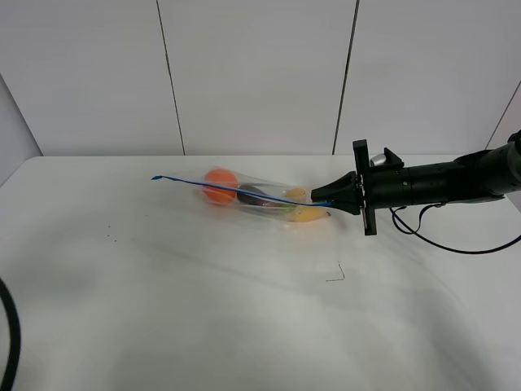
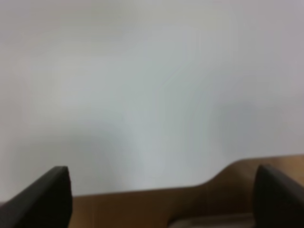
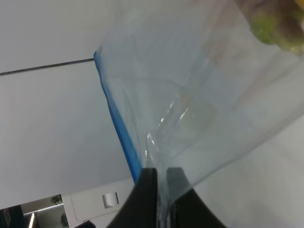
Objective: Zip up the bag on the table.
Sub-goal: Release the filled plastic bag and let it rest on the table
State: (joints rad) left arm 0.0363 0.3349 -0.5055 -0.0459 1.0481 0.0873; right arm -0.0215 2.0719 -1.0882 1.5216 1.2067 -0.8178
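The clear bag (image 1: pixel 260 198) lies on the white table (image 1: pixel 163 285), with an orange (image 1: pixel 220 185), a dark eggplant (image 1: pixel 259 195) and a yellow banana (image 1: pixel 303 208) inside. Its blue zipper strip (image 1: pixel 212 188) runs along the top edge. My right gripper (image 1: pixel 327 198) is shut on the bag's right end by the zipper; the right wrist view shows the fingers (image 3: pixel 147 190) pinching the clear plastic (image 3: pixel 199 109) beside the blue strip (image 3: pixel 118 133). My left gripper (image 2: pixel 161 199) is open and empty, facing blank table; it is out of the exterior view.
A black cable (image 1: pixel 456 244) hangs from the right arm. A small dark mark (image 1: pixel 336 275) lies on the table in front of the bag. A black cable (image 1: pixel 10 334) curves at the left edge. The white panelled wall (image 1: pixel 260 73) stands behind.
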